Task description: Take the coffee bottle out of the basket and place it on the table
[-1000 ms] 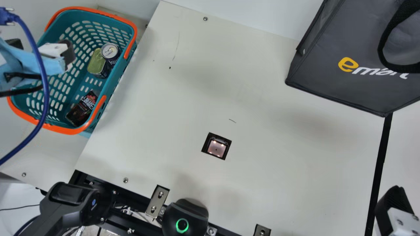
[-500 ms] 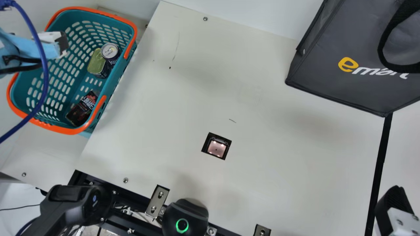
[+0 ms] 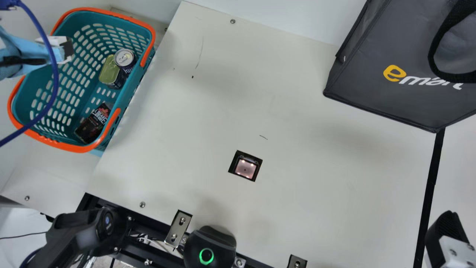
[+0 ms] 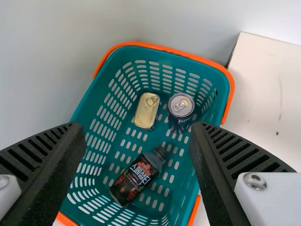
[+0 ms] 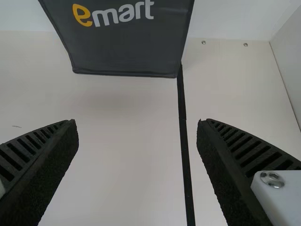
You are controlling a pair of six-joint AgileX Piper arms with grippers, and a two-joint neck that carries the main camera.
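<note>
My left gripper point(image 3: 67, 48) is over the left part of the teal basket point(image 3: 89, 93) in the main view. The left wrist view shows this gripper point(image 4: 136, 127) open above the basket point(image 4: 110, 89), nothing between its fingers. A dark coffee bottle point(image 4: 137, 179) with a black cap lies tilted on the basket floor; in the main view the bottle point(image 3: 93, 124) is by the near end, partly behind the rim. My right gripper point(image 3: 446, 238) is at the main view's lower right corner; in its wrist view the gripper point(image 5: 137, 122) stands open over the table point(image 5: 117, 155).
A gold tin point(image 4: 146, 110) and a dark can point(image 4: 181, 107) are in the basket's far part. The cream table point(image 3: 208, 111) lies right of the basket, with a square opening point(image 3: 245, 166) in it. A grey bag point(image 3: 386, 89) stands at the back right. A blue cable point(image 3: 55, 74) crosses before the basket.
My left gripper has shifted left in the main view, uncovering more of the basket, and its cable has moved. The right arm and the basket's contents look unmoved.
</note>
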